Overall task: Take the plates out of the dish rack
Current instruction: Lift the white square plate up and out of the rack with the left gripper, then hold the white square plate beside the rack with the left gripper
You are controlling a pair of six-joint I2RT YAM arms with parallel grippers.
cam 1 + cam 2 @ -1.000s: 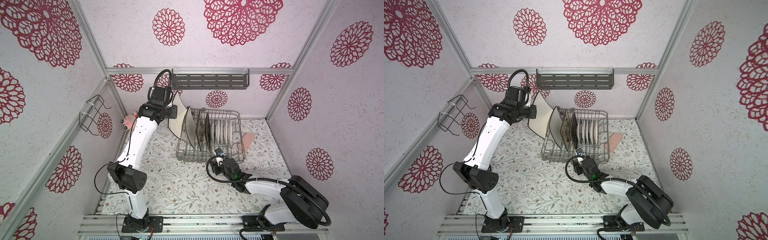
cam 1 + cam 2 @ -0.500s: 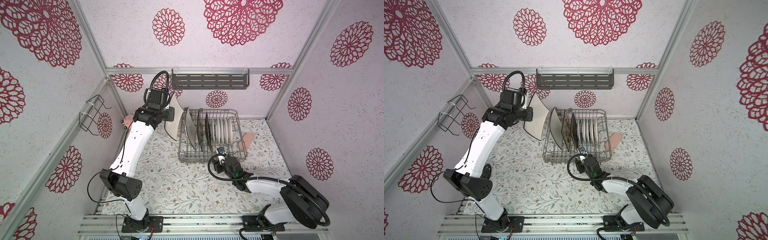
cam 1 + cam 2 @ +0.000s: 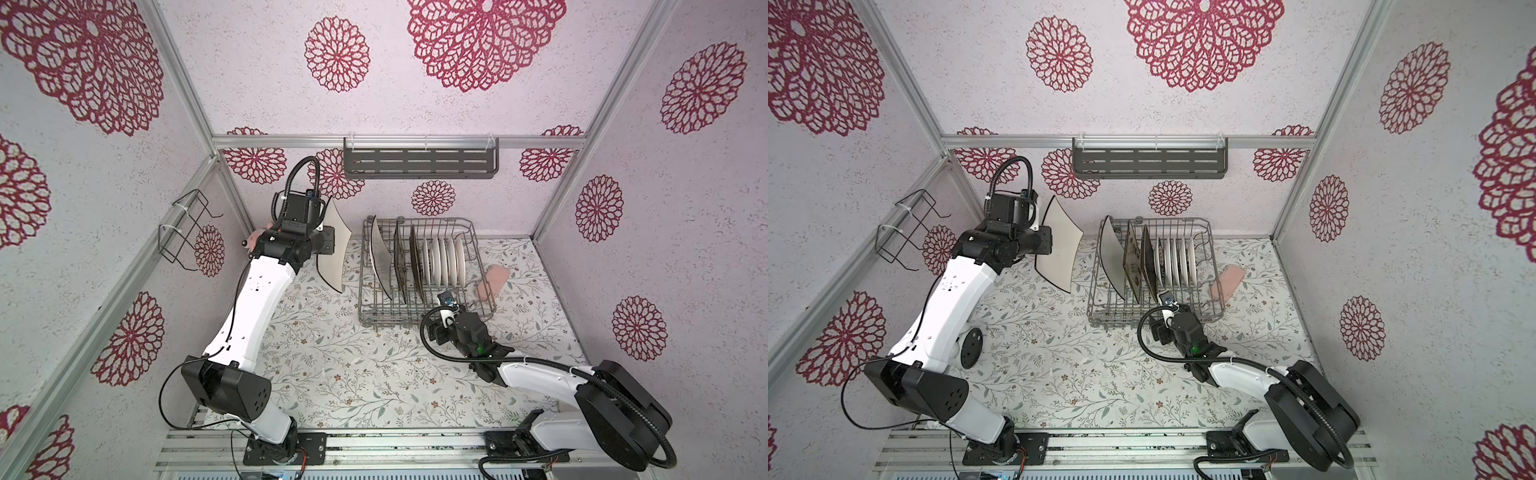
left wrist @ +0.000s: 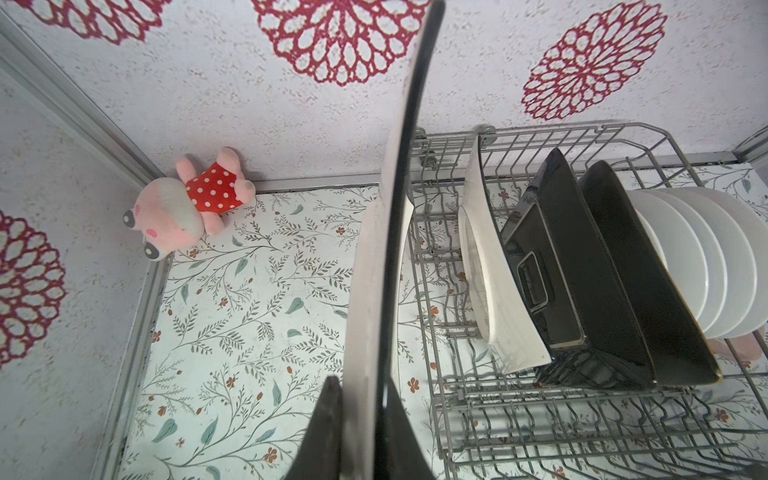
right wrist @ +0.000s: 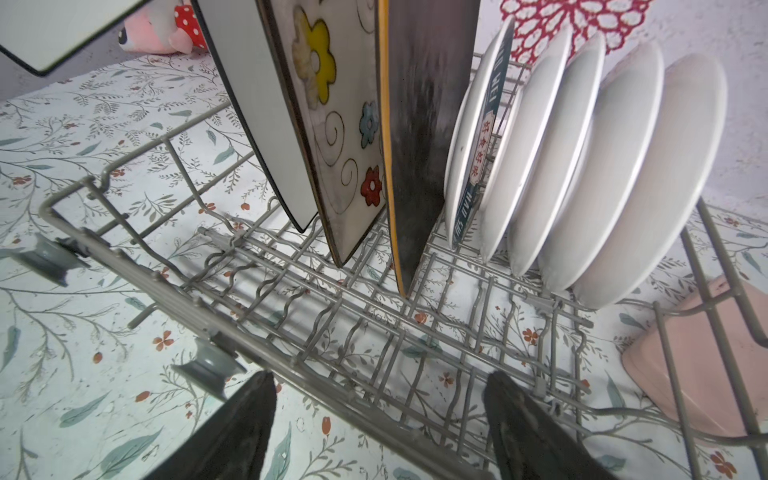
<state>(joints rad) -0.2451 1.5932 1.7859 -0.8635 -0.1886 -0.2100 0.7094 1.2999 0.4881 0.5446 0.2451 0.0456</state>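
My left gripper (image 4: 360,386) is shut on the edge of a large white square plate with a dark rim (image 3: 332,245) (image 3: 1059,245). It holds the plate upright in the air, left of the dish rack (image 3: 363,286) (image 3: 1094,307). In the rack stand another white square plate (image 3: 380,262), two dark brown square plates (image 3: 401,266) and several small round white plates (image 3: 444,262) (image 5: 582,166). My right gripper (image 5: 380,376) (image 3: 451,309) is open, its fingers on either side of the rack's front rail (image 5: 166,286), holding nothing.
A pink plush toy (image 4: 187,203) lies in the back left corner. A pink object (image 3: 492,280) rests against the rack's right side. A dark slotted shelf (image 3: 419,164) hangs on the back wall and a black wire holder (image 3: 187,232) on the left wall.
The left arm has carried the white square plate leftward, away from the rack. The right gripper's jaws have spread wider at the rack's front rail.
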